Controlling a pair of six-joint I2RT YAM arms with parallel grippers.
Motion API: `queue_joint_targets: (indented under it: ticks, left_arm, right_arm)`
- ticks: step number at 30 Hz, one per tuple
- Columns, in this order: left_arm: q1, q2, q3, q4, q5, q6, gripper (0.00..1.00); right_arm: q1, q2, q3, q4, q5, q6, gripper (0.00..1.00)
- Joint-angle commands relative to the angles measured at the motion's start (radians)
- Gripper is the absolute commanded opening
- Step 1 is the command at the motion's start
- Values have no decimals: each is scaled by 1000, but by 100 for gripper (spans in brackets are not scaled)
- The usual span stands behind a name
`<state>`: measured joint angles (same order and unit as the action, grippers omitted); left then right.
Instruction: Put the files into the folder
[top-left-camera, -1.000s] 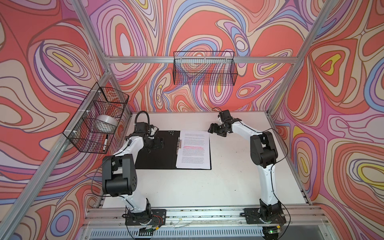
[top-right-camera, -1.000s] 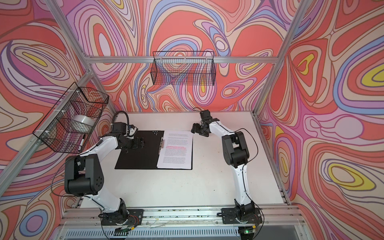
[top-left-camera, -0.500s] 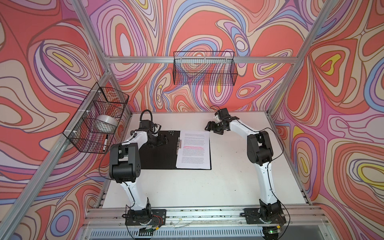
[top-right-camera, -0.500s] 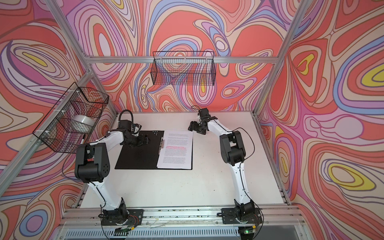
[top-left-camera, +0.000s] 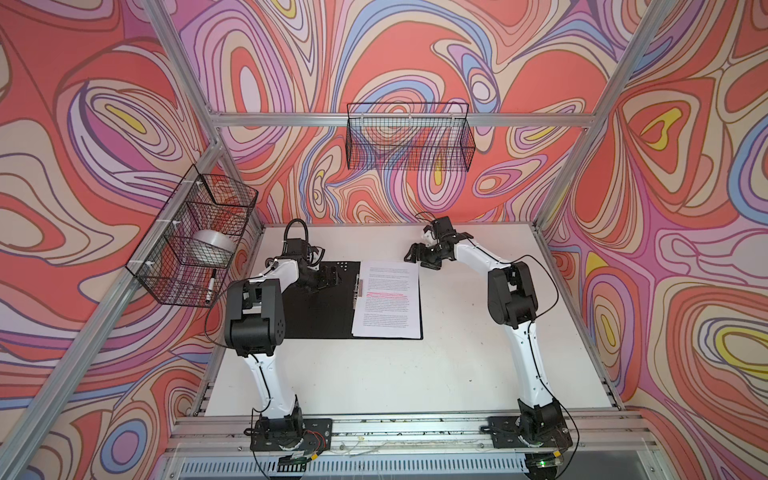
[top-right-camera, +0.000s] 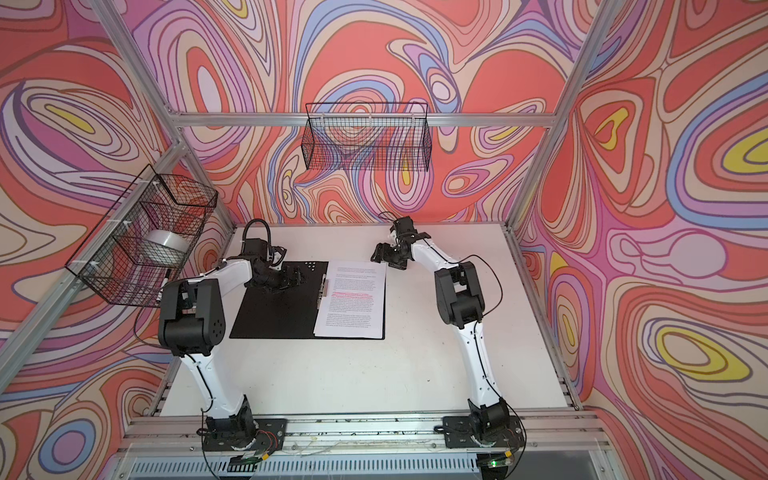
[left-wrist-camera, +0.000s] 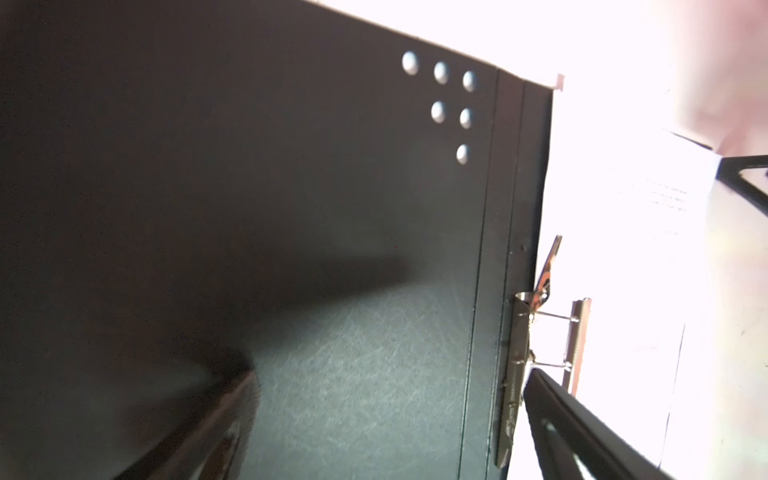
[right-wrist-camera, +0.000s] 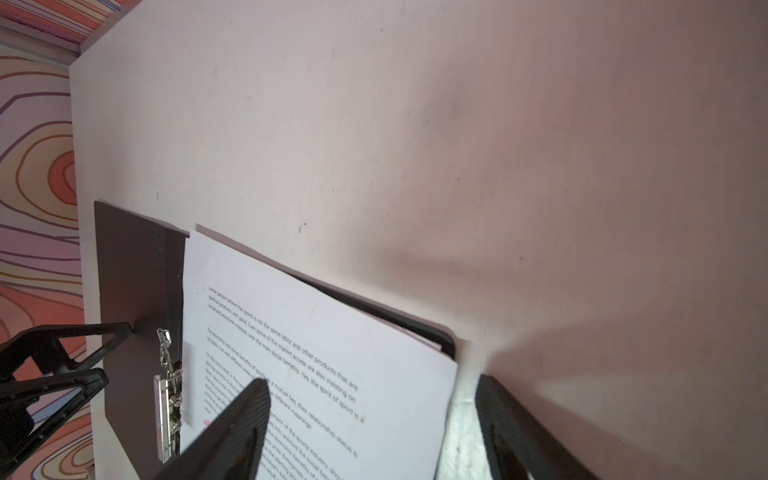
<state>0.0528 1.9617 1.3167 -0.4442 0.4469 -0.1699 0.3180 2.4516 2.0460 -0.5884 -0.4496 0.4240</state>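
I am hovering my left gripper (top-left-camera: 328, 277) low over the open folder (top-left-camera: 320, 316), above its black left leaf, elbow bent high, fingers spread and empty. My right gripper (top-left-camera: 417, 259) is hanging at the far corner of the files (top-left-camera: 386, 299) lying on the right leaf, fingers apart.

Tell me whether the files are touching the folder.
Touching. In both top views the files lie flat on the right half of the open folder.

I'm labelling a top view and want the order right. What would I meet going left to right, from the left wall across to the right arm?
In a top view: wire basket → left gripper → metal clip → files → right gripper. The folder spans the middle of this row, so it has no single place.
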Motion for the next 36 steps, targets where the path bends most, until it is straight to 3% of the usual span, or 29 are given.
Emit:
queue_joint_targets:
  ticks: [1, 14, 20, 28, 36]
  left_arm:
    - [-2, 33, 24, -11, 22, -19, 100]
    - [-2, 61, 48, -28, 44, -23, 100]
    - [-2, 63, 50, -29, 44, -24, 100]
    - [-2, 65, 52, -29, 47, -23, 100]
    - [-2, 65, 53, -30, 47, -22, 100]
  right_arm:
    - [19, 34, 25, -39, -18, -2, 82]
    - [41, 59, 97, -97, 3, -16, 82]
    - [41, 58, 125, -121, 90, -21, 82]
    - [41, 95, 193, -140, 59, -6, 82]
    - [41, 68, 157, -129, 82, -6, 82]
